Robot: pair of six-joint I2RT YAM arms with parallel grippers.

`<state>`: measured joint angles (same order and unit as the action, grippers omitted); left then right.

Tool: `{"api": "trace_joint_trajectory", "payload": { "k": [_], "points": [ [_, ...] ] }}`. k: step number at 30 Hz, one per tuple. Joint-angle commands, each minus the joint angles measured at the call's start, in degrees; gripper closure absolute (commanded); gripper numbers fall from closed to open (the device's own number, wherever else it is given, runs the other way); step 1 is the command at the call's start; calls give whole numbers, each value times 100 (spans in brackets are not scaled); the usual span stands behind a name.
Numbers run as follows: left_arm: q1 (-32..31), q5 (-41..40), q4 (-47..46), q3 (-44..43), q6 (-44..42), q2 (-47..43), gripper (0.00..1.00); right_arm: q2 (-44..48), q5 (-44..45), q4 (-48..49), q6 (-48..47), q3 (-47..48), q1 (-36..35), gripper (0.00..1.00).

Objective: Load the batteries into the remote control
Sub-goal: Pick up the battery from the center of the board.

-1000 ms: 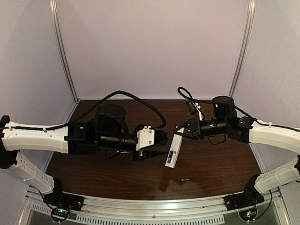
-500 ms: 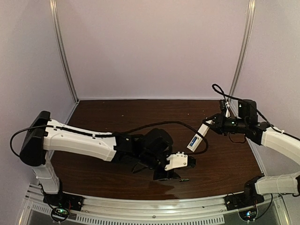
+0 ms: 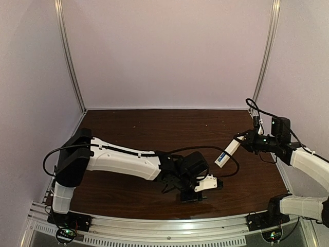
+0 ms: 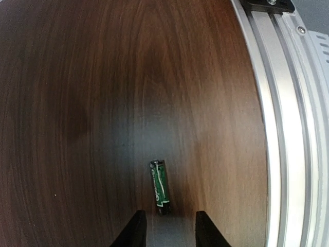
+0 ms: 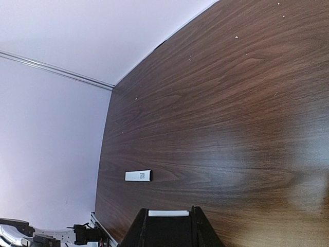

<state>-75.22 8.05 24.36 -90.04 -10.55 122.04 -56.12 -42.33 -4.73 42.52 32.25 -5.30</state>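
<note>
Now left pincer gapes by a green battery, print unreadable; right pincer clamps the remote control.

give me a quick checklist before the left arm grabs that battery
1. Left tool open: ok, its fingers stand apart.
2. Battery lined up: ok, it lies flat on the table, its near end at the mouth of the gap.
3. Room beside the edge rail: ok, the battery lies apart from it.
4. Right tool holding the remote control: ok, raised off the table.
5. Remote control turned the right way up for loading: cannot tell.
</note>
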Motion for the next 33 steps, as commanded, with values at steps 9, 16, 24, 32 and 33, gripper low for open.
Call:
{"api": "trace_joint_trajectory", "payload": {
  "k": [9,16,24,32,33],
  "points": [
    [-15,-224,429,-714,123,732,73,186,-276,76,17,-204,216,100],
    [-18,-250,523,-812,181,933,85,267,-290,233,110,-401,222,100],
    [71,-94,495,-203,632,167,100,470,-394,921,651,-878,162,100],
    [209,84,-34,930,1922,-1818,100,725,141,1949,1469,-1462,-571,100],
    [226,126,-18,936,2084,-1933,100,714,249,2058,1535,-1504,-723,100]
  ]
}}
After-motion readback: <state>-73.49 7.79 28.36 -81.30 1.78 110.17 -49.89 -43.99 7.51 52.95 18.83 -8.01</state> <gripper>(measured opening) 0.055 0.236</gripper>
